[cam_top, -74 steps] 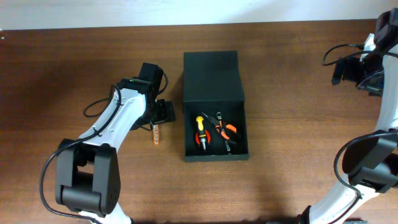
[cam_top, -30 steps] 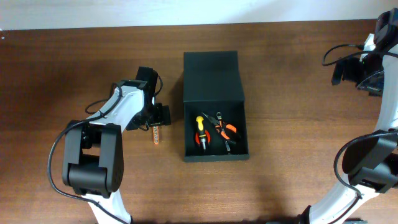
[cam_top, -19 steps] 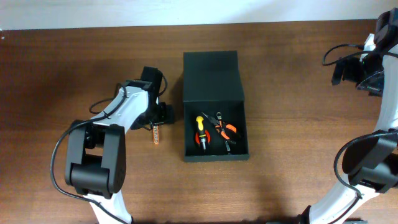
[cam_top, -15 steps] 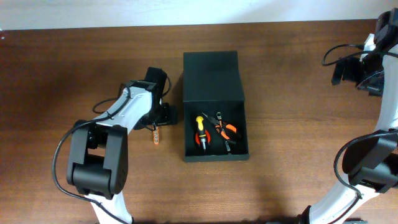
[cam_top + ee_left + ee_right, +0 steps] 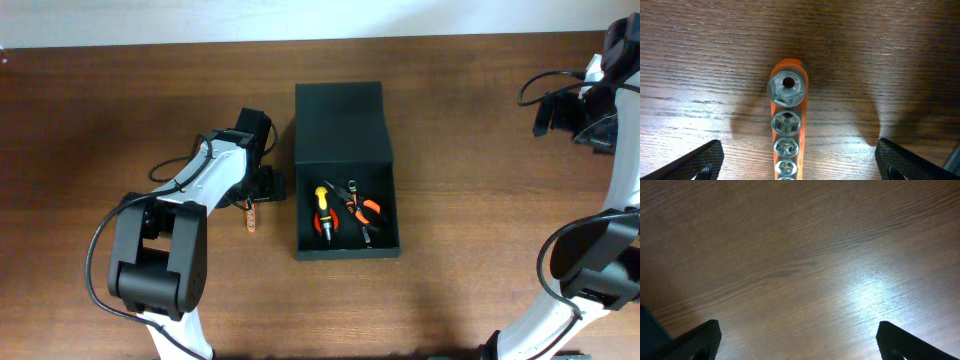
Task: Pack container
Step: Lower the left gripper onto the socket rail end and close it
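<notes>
The black container point(image 5: 345, 165) stands open at the table's middle, its flap lid point(image 5: 340, 120) folded back. Inside lie a yellow-handled screwdriver point(image 5: 322, 212) and orange-handled pliers point(image 5: 364, 212). An orange rail of steel sockets point(image 5: 251, 215) lies on the table left of the container. In the left wrist view the socket rail point(image 5: 786, 130) runs between my wide-open fingers point(image 5: 700, 161), which stand apart from it on both sides. My left gripper point(image 5: 257, 187) hovers over the rail's far end. My right gripper point(image 5: 570, 112) is open and empty at the far right, over bare wood point(image 5: 805, 270).
The table's far edge meets a white wall point(image 5: 300, 20) at the top. My left arm point(image 5: 195, 185) reaches in from the lower left. A cable point(image 5: 550, 85) hangs by my right arm.
My left gripper has moved down toward the table, staying over the socket rail. The rail, the container and the right arm have not moved.
</notes>
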`<state>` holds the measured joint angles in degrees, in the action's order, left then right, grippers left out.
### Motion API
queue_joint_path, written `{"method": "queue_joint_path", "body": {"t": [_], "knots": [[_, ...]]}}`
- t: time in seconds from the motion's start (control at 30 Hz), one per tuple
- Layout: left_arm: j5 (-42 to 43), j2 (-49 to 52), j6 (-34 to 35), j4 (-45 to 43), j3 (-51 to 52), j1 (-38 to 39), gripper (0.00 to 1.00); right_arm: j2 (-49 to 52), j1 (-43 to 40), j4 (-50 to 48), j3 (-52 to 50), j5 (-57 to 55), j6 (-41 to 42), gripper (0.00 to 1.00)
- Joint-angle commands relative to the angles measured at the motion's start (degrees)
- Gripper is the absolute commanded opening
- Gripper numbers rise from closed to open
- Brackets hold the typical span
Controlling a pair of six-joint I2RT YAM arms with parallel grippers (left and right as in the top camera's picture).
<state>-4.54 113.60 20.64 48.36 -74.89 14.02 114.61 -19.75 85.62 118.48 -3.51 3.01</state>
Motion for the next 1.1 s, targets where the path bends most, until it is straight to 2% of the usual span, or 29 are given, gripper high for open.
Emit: {"method": "queue_joint_path", "body": {"t": [0.0,0.17,0.8,1.07], "knots": [[0.9,2.3,0.8,-0.2,0.2,-0.1,0.99,-0.4,-0.2,0.0,-0.2,0.3,0.5,0.99],[3.8,2.7,0.7,-1.0,0.2,-0.1,0.99,-0.4,-0.2,0.0,-0.2,0.3,0.5,0.99],[3.7,2.7,-0.9,-0.3,0.2,-5.0,0.99,-0.4,-0.2,0.0,-0.2,0.3,0.5,0.99],[3.0,2.7,-1.2,-0.3,0.2,-4.1,0.99,-0.4,-0.2,0.0,-0.2,0.3,0.5,0.99]]}}
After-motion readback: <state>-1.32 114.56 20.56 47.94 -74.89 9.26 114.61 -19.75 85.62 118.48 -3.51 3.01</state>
